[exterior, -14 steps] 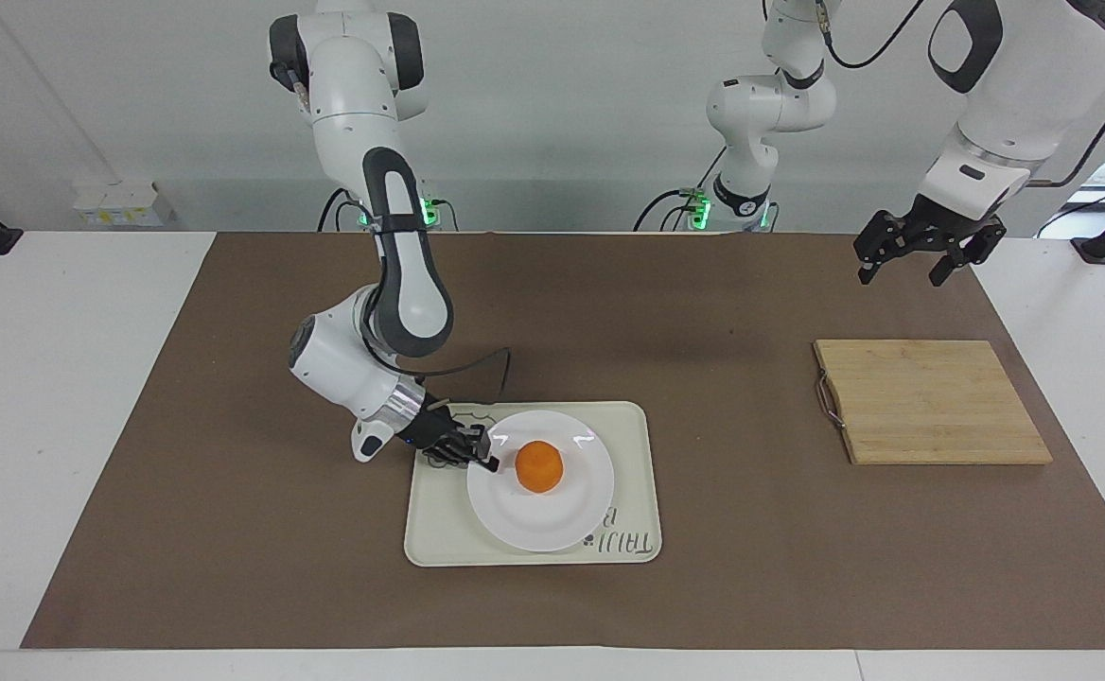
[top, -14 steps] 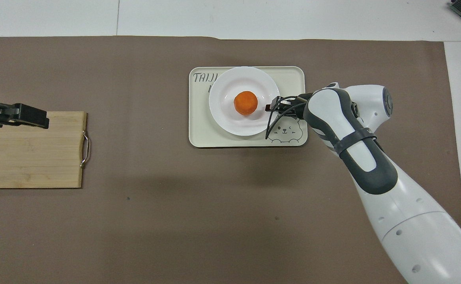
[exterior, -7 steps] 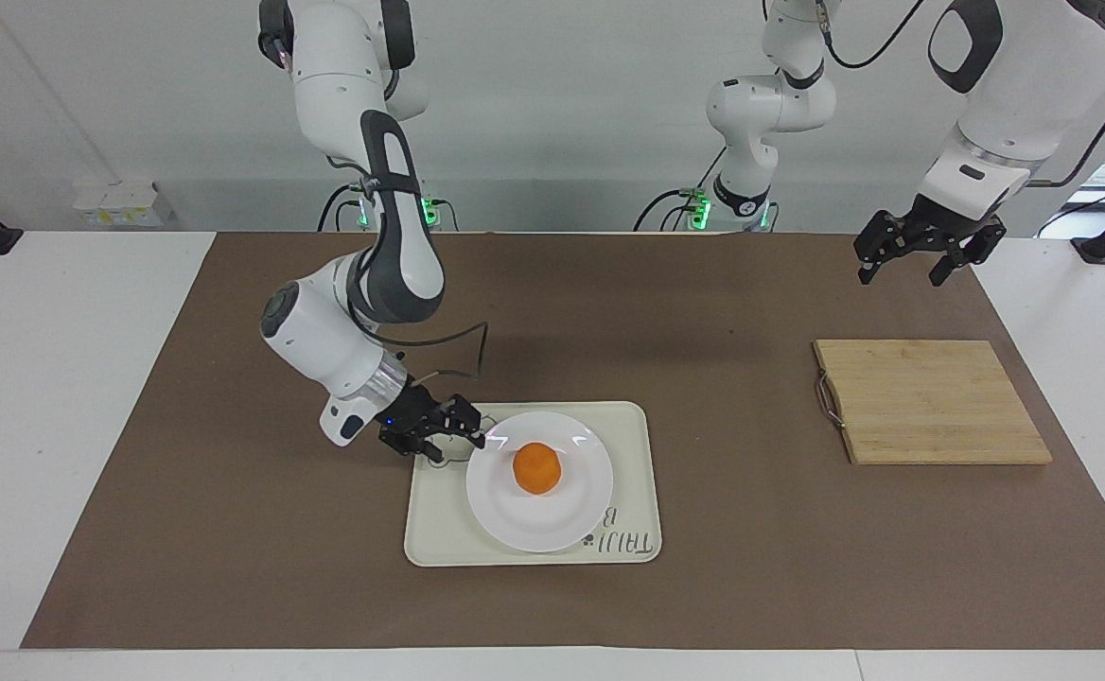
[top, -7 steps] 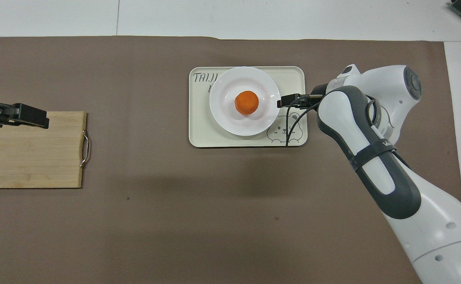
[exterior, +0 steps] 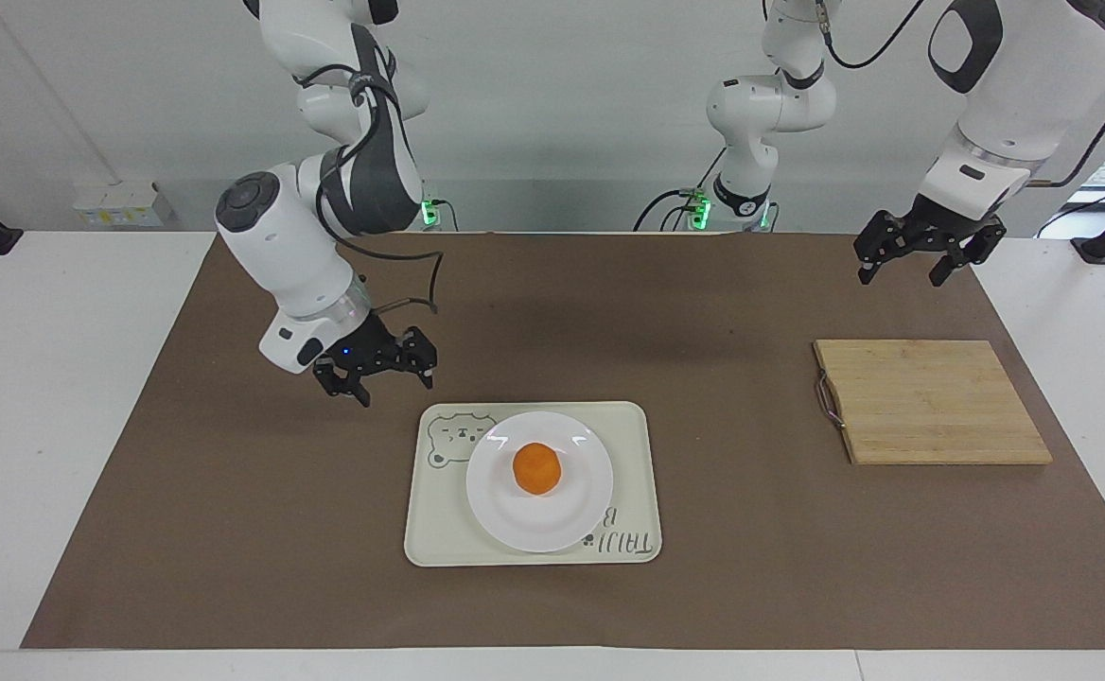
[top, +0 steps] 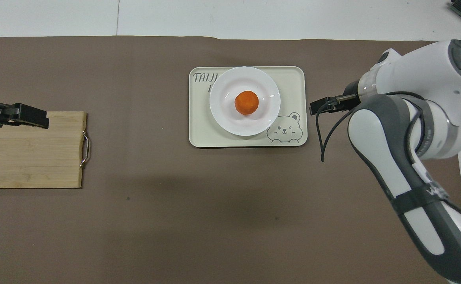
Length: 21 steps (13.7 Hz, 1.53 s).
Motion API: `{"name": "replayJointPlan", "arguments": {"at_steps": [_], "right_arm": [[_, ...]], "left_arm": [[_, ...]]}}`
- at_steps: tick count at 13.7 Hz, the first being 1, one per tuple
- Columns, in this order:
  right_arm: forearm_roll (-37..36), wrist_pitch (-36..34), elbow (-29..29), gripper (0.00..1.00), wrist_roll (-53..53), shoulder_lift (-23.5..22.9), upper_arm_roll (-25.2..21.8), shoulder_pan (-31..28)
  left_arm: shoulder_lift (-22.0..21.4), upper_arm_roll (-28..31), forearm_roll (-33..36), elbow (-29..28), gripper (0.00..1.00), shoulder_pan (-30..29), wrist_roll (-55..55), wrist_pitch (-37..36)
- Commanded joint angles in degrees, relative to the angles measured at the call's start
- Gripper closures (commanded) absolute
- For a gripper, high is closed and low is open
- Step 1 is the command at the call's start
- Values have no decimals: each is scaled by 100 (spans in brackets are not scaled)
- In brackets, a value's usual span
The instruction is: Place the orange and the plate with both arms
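While two hands (exterior: 388,375) (exterior: 914,262) gape: one orange (exterior: 537,468), one plate (exterior: 540,525), one tray (exterior: 628,435).

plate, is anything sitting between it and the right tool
Nothing visible does. The right tool hangs open over bare brown mat beside the tray, toward the right arm's end of the table. Only the tray's rim and bear print lie between it and the plate, which carries the orange.

The orange (exterior: 537,468) sits on the plate (exterior: 496,501), the plate on a tray (exterior: 439,539) at lower centre of the facing view; a cutting board (exterior: 931,402) lies at mid right
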<state>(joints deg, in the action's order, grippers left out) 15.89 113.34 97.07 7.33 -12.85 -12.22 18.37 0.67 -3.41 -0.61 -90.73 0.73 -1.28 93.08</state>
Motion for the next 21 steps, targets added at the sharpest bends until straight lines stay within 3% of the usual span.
{"name": "replayJointPlan", "arguments": {"at_steps": [1, 10, 14, 18, 21], "right_arm": [[-445, -627, 31, 0, -153, 458, 35, -281], [-1141, -2052, 40, 0, -65, 1364, 44, -1151], [-1194, -2395, -91, 0, -161, 1698, 18, -1169], [-1519, -3255, -934, 0, -521, 1716, 114, -1099], [-1528, -3275, -761, 0, -715, 1952, 245, -1081]], "left_arm": [[-23, -37, 114, 20, 0, -47, -48, -35], [-23, -37, 114, 20, 0, -47, -48, -35], [-23, -37, 114, 20, 0, -47, -48, -35], [-23, -37, 114, 20, 0, -47, -48, -35], [-23, -37, 114, 20, 0, -47, -48, -35]]}}
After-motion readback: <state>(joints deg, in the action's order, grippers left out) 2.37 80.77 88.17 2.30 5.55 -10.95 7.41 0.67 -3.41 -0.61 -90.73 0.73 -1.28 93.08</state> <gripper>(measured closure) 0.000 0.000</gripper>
